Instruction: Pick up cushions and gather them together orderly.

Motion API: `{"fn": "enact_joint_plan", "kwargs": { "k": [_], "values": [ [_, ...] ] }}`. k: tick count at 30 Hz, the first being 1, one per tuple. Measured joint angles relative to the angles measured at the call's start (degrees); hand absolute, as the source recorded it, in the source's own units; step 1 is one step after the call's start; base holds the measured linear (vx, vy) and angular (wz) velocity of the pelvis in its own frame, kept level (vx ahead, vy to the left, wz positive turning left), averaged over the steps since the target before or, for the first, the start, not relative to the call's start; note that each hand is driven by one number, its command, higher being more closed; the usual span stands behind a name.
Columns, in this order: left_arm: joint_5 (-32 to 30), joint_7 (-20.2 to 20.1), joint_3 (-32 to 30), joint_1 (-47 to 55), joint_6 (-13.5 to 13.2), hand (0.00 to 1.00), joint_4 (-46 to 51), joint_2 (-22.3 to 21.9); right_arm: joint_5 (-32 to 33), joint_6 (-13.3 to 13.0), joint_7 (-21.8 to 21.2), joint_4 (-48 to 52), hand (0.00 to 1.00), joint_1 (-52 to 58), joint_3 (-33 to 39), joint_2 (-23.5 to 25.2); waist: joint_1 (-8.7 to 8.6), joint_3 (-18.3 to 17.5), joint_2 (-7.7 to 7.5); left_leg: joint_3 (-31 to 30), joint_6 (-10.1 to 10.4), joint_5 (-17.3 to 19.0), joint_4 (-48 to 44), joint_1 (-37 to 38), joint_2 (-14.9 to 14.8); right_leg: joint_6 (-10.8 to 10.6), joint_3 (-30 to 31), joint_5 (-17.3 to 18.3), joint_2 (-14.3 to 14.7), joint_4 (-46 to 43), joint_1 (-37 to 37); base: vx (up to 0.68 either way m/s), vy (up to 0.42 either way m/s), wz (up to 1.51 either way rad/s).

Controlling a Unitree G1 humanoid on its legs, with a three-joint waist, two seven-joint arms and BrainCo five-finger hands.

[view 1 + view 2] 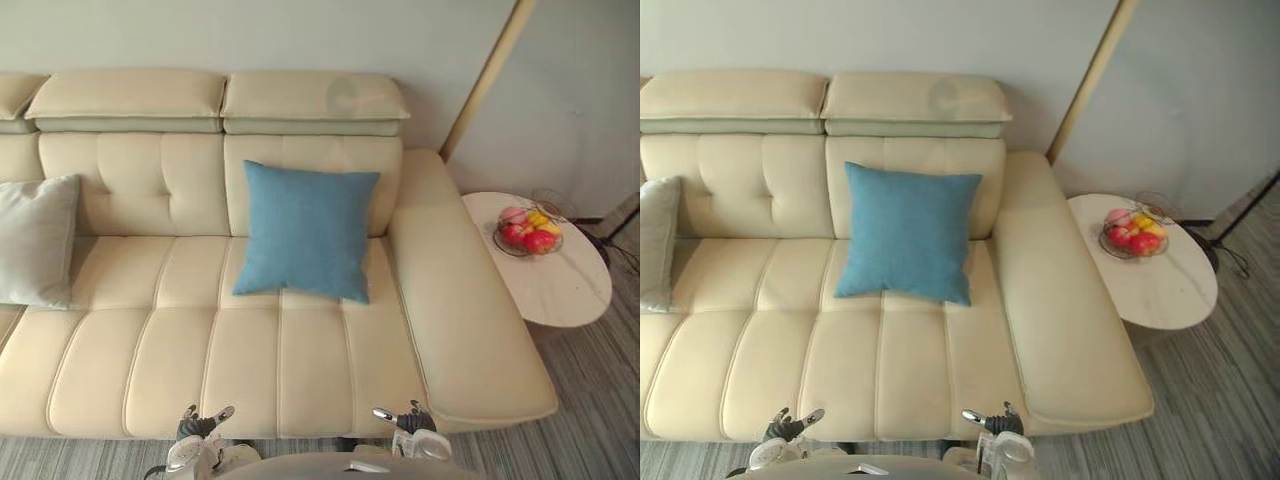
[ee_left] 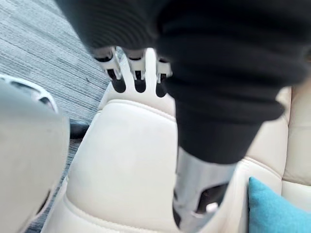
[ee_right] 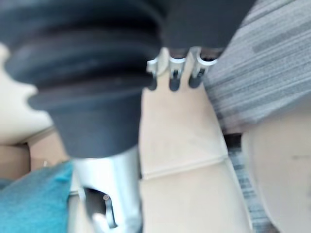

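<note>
A blue square cushion (image 1: 305, 230) leans upright against the backrest of the cream sofa (image 1: 250, 370), on its right seat. A pale grey cushion (image 1: 35, 240) leans against the backrest at the far left. My left hand (image 1: 200, 432) and right hand (image 1: 412, 428) hang low at the sofa's front edge, well short of both cushions. Both are open and hold nothing. In the left wrist view straight fingers (image 2: 132, 68) point over the seat's front edge, with a corner of the blue cushion (image 2: 274, 211) beside the thumb. The right wrist view has relaxed fingers (image 3: 175, 73) and the blue cushion (image 3: 34, 201).
A wide armrest (image 1: 450, 300) closes the sofa's right end. Beyond it stands a round white side table (image 1: 565, 285) carrying a wire bowl of fruit (image 1: 528, 230). Grey striped carpet (image 1: 600, 400) covers the floor in front and to the right.
</note>
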State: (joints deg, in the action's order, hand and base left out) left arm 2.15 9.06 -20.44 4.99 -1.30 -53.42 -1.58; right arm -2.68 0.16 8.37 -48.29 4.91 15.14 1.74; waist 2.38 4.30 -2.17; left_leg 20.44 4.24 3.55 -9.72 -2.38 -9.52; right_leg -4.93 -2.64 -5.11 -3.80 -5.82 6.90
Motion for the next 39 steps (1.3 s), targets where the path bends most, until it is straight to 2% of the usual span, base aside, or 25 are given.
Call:
{"fn": "enact_joint_plan", "kwargs": {
  "k": [1, 2, 3, 5, 6, 8, 9, 10, 11, 12, 14, 15, 16, 17, 18, 19, 20, 22, 25, 27, 28, 30, 34, 37, 39],
  "values": [
    [0.01, 0.56, -0.11, -0.06, 0.01, 0.00, 0.01, -0.21, 0.00, 0.04, 0.21, -0.05, 0.00, -0.02, -0.64, -0.05, 0.33, 0.11, 0.15, -0.01, -0.97, 0.45, -0.57, -0.48, -0.53, -0.42, -0.02, -0.96, 0.26, 0.24, 0.42, -0.25, 0.011, -0.50],
    [0.01, 1.50, -0.27, -0.16, 0.01, 0.00, 0.30, -0.93, 0.00, 0.16, 0.59, 0.00, 0.00, -1.06, -0.53, -0.16, 0.92, 0.51, 1.97, 1.27, -1.02, 0.42, -1.03, -1.58, -2.48, 0.37, -2.30, 0.79, 0.09, -4.84, 2.09, -0.27, 0.003, -0.32],
    [0.01, 2.12, -0.14, -0.11, 0.06, 0.00, 0.57, -0.78, 0.02, -0.04, 0.59, 0.28, 0.00, -1.01, -0.84, -0.05, 0.48, 1.09, 1.64, 1.15, -1.22, 0.17, -1.63, -1.96, -2.53, 2.39, -4.65, 8.76, -1.60, -20.80, 5.39, -0.25, -0.012, -0.13],
    [0.01, 2.68, 0.28, 0.77, 0.19, 0.00, 1.10, -0.26, 0.02, -0.01, 0.62, -0.27, 0.00, -0.42, -0.99, -0.02, 0.48, 0.82, 0.64, -0.64, -1.36, -0.29, -2.74, -2.27, -2.46, 0.30, -6.38, 13.76, -4.23, -38.64, 4.71, -0.19, -0.078, 0.38],
    [0.02, 2.86, 0.32, 1.41, 0.18, 0.00, 1.28, 0.06, 0.02, -0.03, 0.61, -1.16, 0.00, -0.34, -1.20, 0.00, 0.61, 0.53, 0.04, -1.56, -1.30, -1.09, -2.78, -2.77, -2.05, -0.58, -6.32, 14.44, -5.46, -42.50, 2.98, -0.21, -0.153, 0.46],
    [0.03, 3.25, 0.27, 1.54, 0.18, 0.00, 1.45, 0.80, -0.01, 0.04, 0.61, -4.44, 0.00, -1.22, -1.48, 0.03, 0.91, -0.33, -1.12, -2.64, -0.65, -3.58, -3.49, -5.75, -1.33, -2.07, -4.99, 14.23, -7.08, -41.88, -0.17, -0.20, -0.194, 0.30],
    [0.09, 3.31, 0.18, 1.07, 0.21, 0.00, 1.74, 0.75, 0.00, 0.26, 0.67, -4.93, 0.00, -2.60, -1.42, -0.07, 1.42, -0.55, -1.66, -3.13, -0.91, -5.33, -4.35, -8.06, -1.28, -3.40, -4.82, 18.36, -6.02, -35.95, -1.63, -0.21, -0.226, 0.09],
    [0.23, 3.35, 0.16, 0.78, 0.22, 0.00, 2.17, 0.32, 0.00, 0.30, 0.88, -4.86, 0.00, -3.08, -1.41, -0.50, 1.97, -0.70, -1.08, -3.32, -1.45, -6.79, -4.03, -9.58, -1.58, -2.78, -5.37, 20.35, -4.83, -31.46, -2.58, -0.23, -0.199, -0.21],
    [0.60, 3.56, 0.37, 0.53, 0.17, 0.00, 2.95, -0.93, 0.01, 0.13, 1.32, -4.65, 0.00, -3.77, -1.43, -1.01, 2.98, -0.69, 0.75, -3.20, -1.90, -9.27, -2.23, -11.22, -2.58, -1.28, -6.23, 22.20, -2.70, -23.07, -4.10, -0.33, -0.231, -0.39],
    [1.17, 4.42, 1.14, 0.31, 0.16, 0.00, 2.93, -1.81, 0.02, 0.09, 2.29, -4.64, 0.00, -4.95, -1.51, -2.18, 3.43, -0.12, 1.94, -3.36, -0.87, -10.58, -0.42, -12.19, -3.38, -0.48, -7.08, 22.75, -1.14, -17.59, -5.17, -0.32, -0.177, -0.35],
    [1.72, 5.37, 4.04, 0.11, 0.16, 0.00, 2.78, -3.01, 0.03, 0.12, 3.23, -4.64, 0.00, -5.97, -1.46, -4.44, 3.13, 1.88, 6.09, -5.07, 0.60, -14.46, 2.97, -12.62, -4.51, 0.92, -7.87, 21.50, 1.00, -14.51, -5.43, -0.35, -0.136, 0.00],
    [2.18, 5.61, 5.27, 0.19, 0.09, 0.00, 2.86, -2.92, 0.04, 0.22, 3.59, -4.65, 0.00, -5.63, -1.43, -4.78, 3.09, 1.78, 6.61, -5.37, 1.69, -15.65, 4.80, -12.13, -4.41, 1.26, -8.51, 21.32, 0.94, -14.97, -4.29, -0.33, -0.080, 0.08],
    [2.23, 5.65, 5.60, 0.63, 0.07, 0.00, 2.89, -2.89, 0.04, 0.21, 3.82, -4.63, 0.00, -5.56, -1.32, -4.70, 2.64, 1.80, 6.55, -6.13, 2.55, -14.09, 6.34, -11.42, -3.80, 1.80, -9.32, 21.17, 0.57, -14.98, -3.96, -0.26, 0.002, -0.06],
    [2.21, 5.63, 5.57, 0.79, 0.01, 0.00, 3.30, -2.30, 0.09, 0.13, 4.42, -4.36, 0.00, -5.56, -0.82, -4.15, 2.53, 2.20, 5.18, -6.55, 2.05, -11.29, 6.38, -11.55, -2.22, 2.42, -9.61, 20.66, -1.22, -14.47, -3.22, -0.15, 0.053, -0.12],
    [2.22, 5.61, 5.59, 0.63, -0.05, 0.00, 3.48, -1.83, 0.09, 0.10, 4.59, -4.32, 0.00, -5.57, -0.61, -4.05, 2.43, 2.54, 4.47, -6.56, 1.59, -10.93, 4.70, -11.73, -1.55, 2.25, -9.31, 20.28, -2.12, -14.31, -2.90, -0.16, 0.099, -0.16],
    [2.14, 5.57, 5.74, 0.34, -0.05, 0.00, 3.53, -1.27, 0.09, 0.11, 4.73, -4.27, 0.00, -5.06, -0.38, -4.17, 2.18, 2.94, 3.33, -6.52, 0.83, -9.53, -2.16, -11.45, 0.68, 1.92, -8.74, 19.16, -4.02, -13.17, -2.77, -0.15, 0.119, -0.18],
    [2.02, 5.52, 5.98, 0.44, -0.06, 0.00, 3.51, -1.18, 0.10, 0.10, 4.73, -4.18, 0.00, -4.28, -0.37, -4.20, 1.87, 2.89, 3.00, -6.55, -0.27, -3.51, -6.87, -10.51, 1.81, 1.15, -7.59, 18.23, -4.94, -12.35, -2.48, -0.14, 0.139, -0.21],
    [1.63, 5.25, 5.81, 0.96, -0.04, 0.00, 3.32, -1.38, 0.09, 0.12, 4.67, -4.20, 0.00, -3.49, -0.24, -3.86, 1.83, 2.81, 3.43, -7.63, -0.39, 2.41, -8.72, -9.25, 2.25, 0.00, -5.42, 17.41, -4.94, -12.63, -0.89, -0.13, 0.222, -0.46],
    [1.05, 4.26, 5.74, 1.12, -0.05, 0.00, 3.77, -0.15, 0.05, 0.09, 4.51, -4.16, 0.00, -2.85, 1.39, -1.49, 1.23, 2.96, 1.80, -5.28, 0.26, 3.91, -8.97, -9.08, 3.18, -0.87, -2.60, 15.05, -5.37, -10.29, -0.80, -0.08, 0.166, -0.44],
    [0.96, 4.23, 5.21, 1.35, 0.00, 0.00, 3.78, 0.19, 0.06, 0.09, 4.39, -4.28, 0.00, -3.11, 1.40, -1.22, 0.79, 2.51, 0.90, -4.84, 3.02, 6.15, -10.17, -9.11, 4.18, -1.57, -0.52, 12.16, -5.82, -7.44, -0.98, -0.08, 0.238, -0.54],
    [0.96, 4.23, 5.21, 1.40, 0.00, 0.00, 3.76, 0.18, 0.06, 0.10, 4.38, -4.34, 0.00, -3.08, 1.42, -1.18, 0.77, 2.59, 1.15, -5.21, 3.00, 6.87, -10.26, -9.08, 4.54, -1.65, -0.12, 11.73, -5.89, -7.00, -1.04, -0.06, 0.203, -0.50],
    [0.20, 4.16, 5.28, 1.43, 0.06, 0.00, 3.26, 0.07, 0.09, 0.09, 4.31, -4.36, 0.00, -2.90, 1.98, -0.47, 0.66, 2.29, 1.33, -8.01, 1.12, 8.27, -10.11, -8.42, 6.67, -1.09, 1.35, 10.52, -5.87, -5.52, -1.09, -0.03, 0.148, -0.60],
    [-1.37, 3.24, 5.93, 1.13, 0.10, 0.00, 2.07, 0.43, 0.15, 0.05, 4.28, -4.40, 0.00, -2.72, 3.51, -0.23, -0.51, 1.84, 1.26, -7.25, 0.88, 8.40, -8.92, -7.15, 6.89, -1.20, 4.11, 8.99, -5.08, -3.58, -1.02, 0.04, 0.040, -0.48],
    [-3.07, 2.68, 6.01, -0.09, 0.20, 0.00, -0.21, 0.48, 0.66, 0.00, 4.29, -4.29, 0.00, -2.91, 3.56, -0.40, -0.73, 1.48, 1.73, -4.21, 0.69, 8.38, -8.27, -6.40, 5.76, -1.19, 8.31, 6.69, -3.04, -2.22, 0.84, 0.10, 0.005, -0.96],
    [-4.75, 2.61, 6.27, -1.89, 0.32, 0.00, -1.27, 0.27, 1.12, -0.02, 4.30, -3.89, 0.00, -3.92, 3.28, -0.44, -0.73, 1.84, 2.42, -0.61, -1.60, 7.12, -8.50, -6.39, 4.00, -0.09, 11.66, 3.53, -0.47, -2.11, 4.64, 0.12, -0.015, -1.42]
  ]
}}
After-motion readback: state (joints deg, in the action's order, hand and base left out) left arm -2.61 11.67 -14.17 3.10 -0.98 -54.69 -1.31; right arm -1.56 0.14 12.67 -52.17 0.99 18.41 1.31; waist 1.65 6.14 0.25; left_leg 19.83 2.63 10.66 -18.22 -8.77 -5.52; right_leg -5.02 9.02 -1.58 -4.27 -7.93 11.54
